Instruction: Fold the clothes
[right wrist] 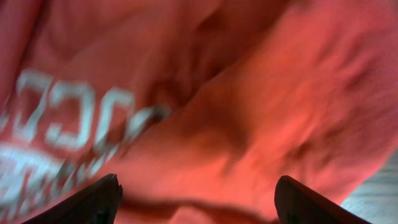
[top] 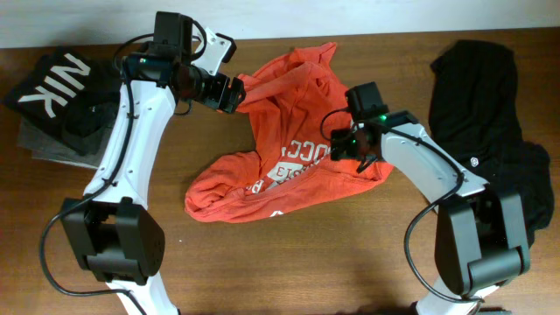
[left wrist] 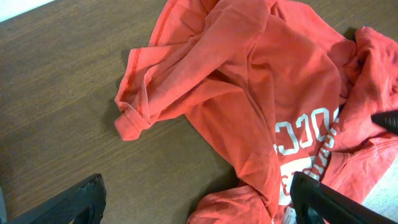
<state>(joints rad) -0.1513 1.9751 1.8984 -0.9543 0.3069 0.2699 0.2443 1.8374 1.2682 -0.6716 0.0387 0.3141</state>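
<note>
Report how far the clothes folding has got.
Done: the stack at the left looks folded. The crumpled red-orange fabric T-shirt with white lettering lies bunched on the brown wooden table.
In hand: the right jaws stand open close over its printed side and the left jaws stand open near a sleeve. Neither grips.
Left: spread and fold the T-shirt, then the rumpled black garment with a small white logo.

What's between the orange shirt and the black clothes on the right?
Overhead view: bare table and the right arm between orange T-shirt and black garment.
</note>
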